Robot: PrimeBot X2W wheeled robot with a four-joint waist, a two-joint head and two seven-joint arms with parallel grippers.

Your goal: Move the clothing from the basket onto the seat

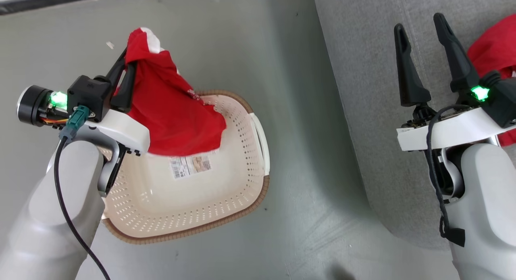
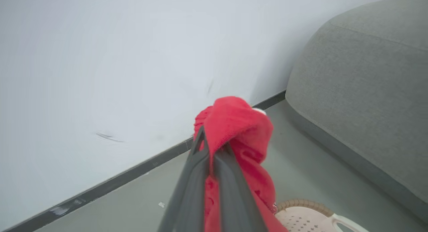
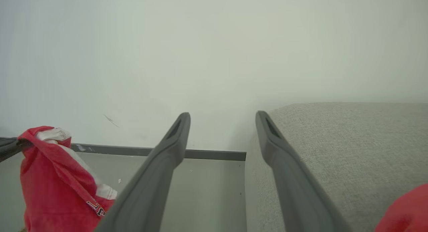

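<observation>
**Left gripper clamped on a red garment above the basket; right gripper spread over the seat**

The left gripper (image 1: 128,60) is closed on a red garment (image 1: 173,114). Its two dark fingers are pressed together with a bunch of cloth pinched near their tips, and a white patch of fabric pokes out just past them. From the grip the garment hangs down along the fingers and below the wrist. Its lower hem reaches into the basket (image 1: 242,159), which stands on the floor (image 1: 242,38) directly beneath this gripper. A label (image 1: 190,166) on the basket's bottom shows just under the hem.

The right gripper (image 1: 419,22) has its fingers well apart. It hovers above the seat (image 1: 363,90), near the seat's left edge. A second garment (image 1: 496,46), also red, lies on the seat just to the right of these fingers, beside the wrist. In the right wrist view the grey cushion runs under the right finger, the floor lies under the left finger, and a pale wall (image 3: 214,58) stands ahead. The held garment is well off to this gripper's left, with small lettering on its side.
</observation>
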